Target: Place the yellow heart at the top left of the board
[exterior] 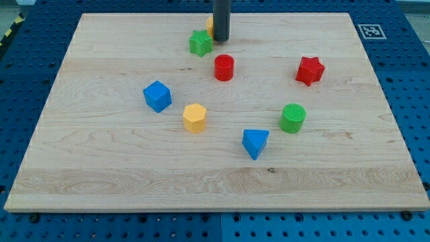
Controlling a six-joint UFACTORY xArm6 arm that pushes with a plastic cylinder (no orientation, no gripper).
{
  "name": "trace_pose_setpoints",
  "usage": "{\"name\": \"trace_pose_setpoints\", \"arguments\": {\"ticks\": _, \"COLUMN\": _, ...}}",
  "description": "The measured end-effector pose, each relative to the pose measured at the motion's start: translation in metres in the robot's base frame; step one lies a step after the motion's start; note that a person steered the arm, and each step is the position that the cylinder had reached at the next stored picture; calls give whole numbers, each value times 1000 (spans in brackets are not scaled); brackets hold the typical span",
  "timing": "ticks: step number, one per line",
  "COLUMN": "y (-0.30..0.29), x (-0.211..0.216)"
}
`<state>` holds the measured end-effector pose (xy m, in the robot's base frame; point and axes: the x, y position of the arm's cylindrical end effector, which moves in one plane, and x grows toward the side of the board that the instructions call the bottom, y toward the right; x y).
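Note:
The yellow heart (pixel 209 27) shows only as a small yellow sliver near the view's top centre; my dark rod hides most of it. My tip (pixel 221 39) rests on the board just right of that sliver, touching or nearly touching it. A green star (pixel 200 43) lies right next to them, to the lower left of my tip. The top left of the wooden board (pixel 101 40) lies well to the view's left of the heart.
A red cylinder (pixel 224 67) sits just below my tip. A red star (pixel 310 70) is at the right. A blue cube (pixel 157 95), a yellow hexagonal block (pixel 194 117), a blue triangular block (pixel 255 142) and a green cylinder (pixel 293 117) lie lower down.

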<state>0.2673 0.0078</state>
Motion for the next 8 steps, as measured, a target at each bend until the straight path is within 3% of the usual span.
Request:
{"name": "trace_pose_setpoints", "arguments": {"ticks": 6, "y": 3, "x": -58}}
{"name": "trace_pose_setpoints", "arguments": {"ticks": 8, "y": -45, "x": -58}}
